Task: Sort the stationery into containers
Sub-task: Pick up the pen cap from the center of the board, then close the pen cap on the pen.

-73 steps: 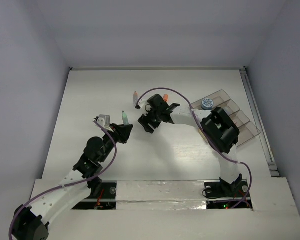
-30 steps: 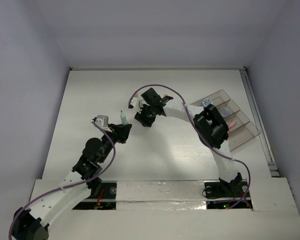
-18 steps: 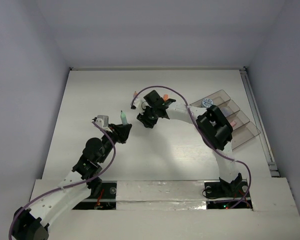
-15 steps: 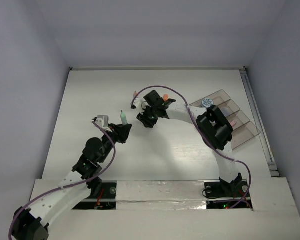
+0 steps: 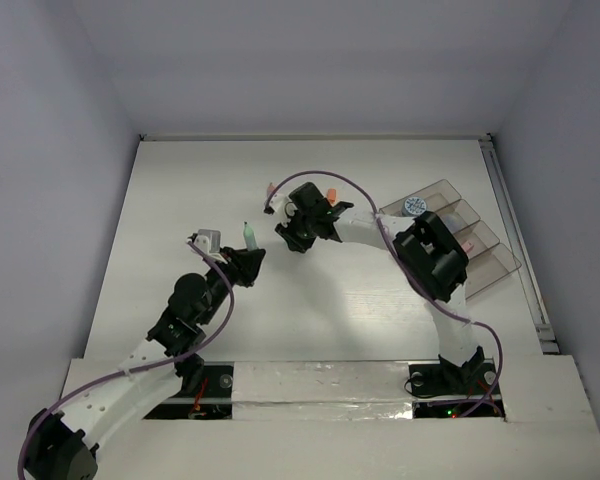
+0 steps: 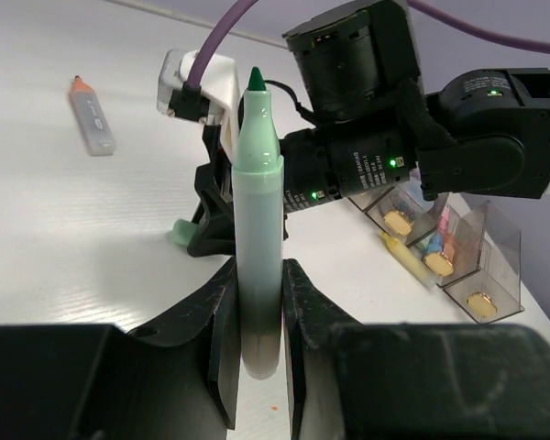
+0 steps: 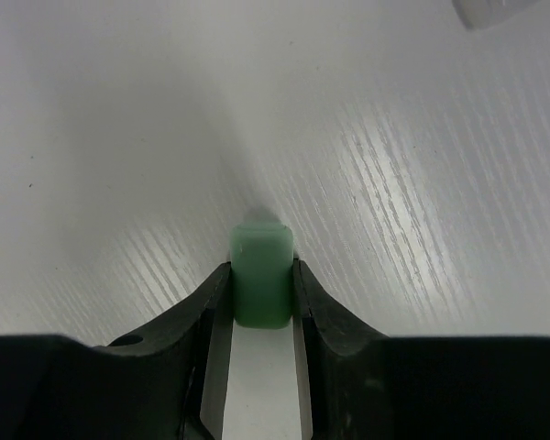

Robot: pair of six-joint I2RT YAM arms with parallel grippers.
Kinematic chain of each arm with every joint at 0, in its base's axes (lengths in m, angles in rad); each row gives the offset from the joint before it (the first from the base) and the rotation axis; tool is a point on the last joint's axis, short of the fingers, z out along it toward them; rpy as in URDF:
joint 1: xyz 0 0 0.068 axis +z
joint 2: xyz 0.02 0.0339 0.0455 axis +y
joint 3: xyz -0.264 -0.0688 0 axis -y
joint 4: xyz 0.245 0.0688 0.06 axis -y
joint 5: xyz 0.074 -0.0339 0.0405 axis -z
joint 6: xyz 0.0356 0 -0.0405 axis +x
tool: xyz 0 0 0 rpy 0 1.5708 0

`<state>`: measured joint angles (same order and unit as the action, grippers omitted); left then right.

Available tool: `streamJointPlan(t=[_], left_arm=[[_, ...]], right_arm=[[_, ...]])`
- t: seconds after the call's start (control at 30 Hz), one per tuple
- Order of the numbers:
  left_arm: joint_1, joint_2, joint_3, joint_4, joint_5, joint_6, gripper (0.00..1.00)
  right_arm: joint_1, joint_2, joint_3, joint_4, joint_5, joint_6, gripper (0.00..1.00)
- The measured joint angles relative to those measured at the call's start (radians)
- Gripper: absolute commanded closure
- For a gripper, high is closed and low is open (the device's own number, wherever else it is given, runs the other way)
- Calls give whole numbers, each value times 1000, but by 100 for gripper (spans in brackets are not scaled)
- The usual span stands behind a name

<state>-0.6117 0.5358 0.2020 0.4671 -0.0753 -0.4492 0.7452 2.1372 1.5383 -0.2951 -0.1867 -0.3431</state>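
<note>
My left gripper (image 6: 259, 273) is shut on a pale green pen (image 6: 258, 174), which it holds upright, tip up, above the table. In the top view this gripper (image 5: 247, 256) and the green pen (image 5: 248, 236) are left of centre. My right gripper (image 7: 260, 277) is shut on a small green pen cap that is down at the table surface. In the top view the right gripper (image 5: 291, 241) is just right of the green pen. The cap also shows in the left wrist view (image 6: 184, 235). The smoky organiser tray (image 5: 485, 262) stands at the right.
An orange-capped pen (image 5: 271, 190) (image 6: 92, 115) lies beyond the right gripper. Another orange pen (image 5: 330, 193) lies near the right arm. A blue-white tub (image 5: 414, 206) and a pink item (image 5: 467, 245) sit in the tray. A yellow pen (image 6: 408, 261) lies beside the tray (image 6: 495, 266).
The right gripper shifted left and toward the far side, then eased back a little, staying low on the table. The left arm with the green pen has hardly moved.
</note>
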Motion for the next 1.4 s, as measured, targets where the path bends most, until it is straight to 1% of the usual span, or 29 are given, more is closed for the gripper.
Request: streamJointPlan(t=[0.2, 0.33, 0.57, 0.73, 0.87, 1.03, 1.17, 1.4], left_arm=[[0, 57, 0, 21, 20, 0, 100], [0, 132, 0, 55, 43, -2, 100], [0, 296, 0, 138, 117, -7, 100], [0, 351, 0, 177, 132, -11, 100], [0, 367, 0, 188, 131, -8, 100], [0, 375, 0, 188, 125, 7, 100], [0, 386, 0, 186, 124, 20, 100], [0, 385, 0, 187, 118, 29, 100]], right_arm=[[0, -61, -126, 153, 51, 117, 100], [0, -152, -251, 267, 116, 232, 100], [-1, -378, -379, 465, 225, 499, 100], [0, -486, -431, 639, 237, 709, 100], [19, -492, -447, 733, 244, 844, 100], [62, -475, -451, 791, 234, 944, 100], [95, -451, -451, 801, 232, 972, 100], [130, -441, -451, 800, 245, 976, 100]])
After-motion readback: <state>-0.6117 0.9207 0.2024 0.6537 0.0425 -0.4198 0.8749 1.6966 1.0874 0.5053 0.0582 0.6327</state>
